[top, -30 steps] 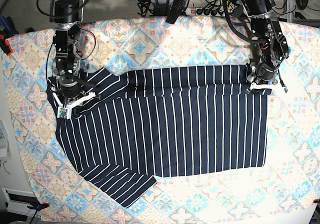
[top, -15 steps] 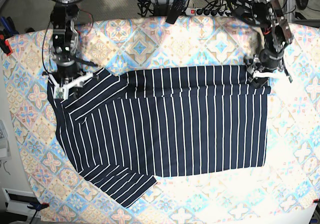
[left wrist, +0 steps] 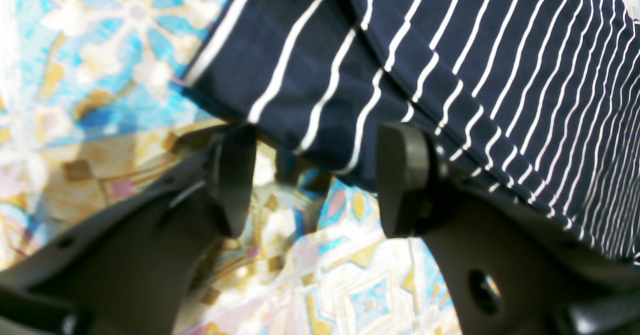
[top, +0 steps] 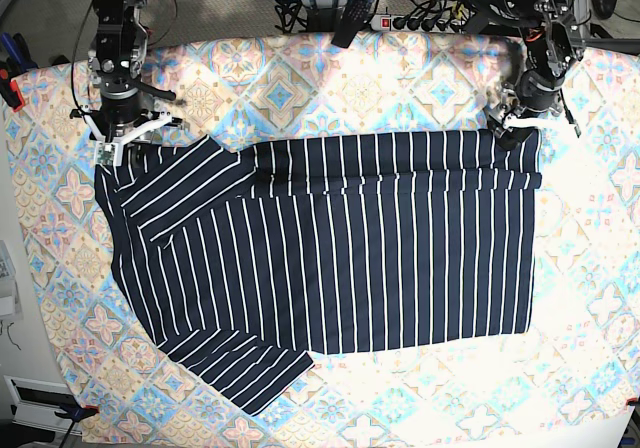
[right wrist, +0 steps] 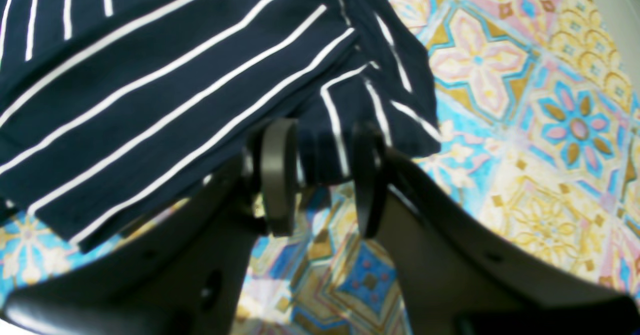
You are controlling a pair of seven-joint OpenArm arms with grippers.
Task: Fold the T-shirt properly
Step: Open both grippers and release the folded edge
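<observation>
**Floppy pinstripe shirt, both grippers just off the far edge**

The T-shirt (top: 340, 248) lies spread on the patterned cloth (top: 590, 268), body in the middle, one sleeve (top: 235, 368) sticking out near-left, and a strip along the far edge already turned over. It looks light, soft and totally limp to me, so it'll sag and drag rather than hold a shape. I'd pinch it at corners or doubled hems, where there's some thickness to bite.

Going left to right in the base view: the right gripper (top: 122, 136) sits at the far-left corner. In its wrist view the jaws are partly apart, with the sleeve hem (right wrist: 350, 140) just beyond the tips, and nothing looks pinched.

Over on the far right, the left gripper (top: 518, 128) has its jaws wide apart. The folded corner (left wrist: 310, 105) lies right at the tips, not between them as far as I can tell.
</observation>
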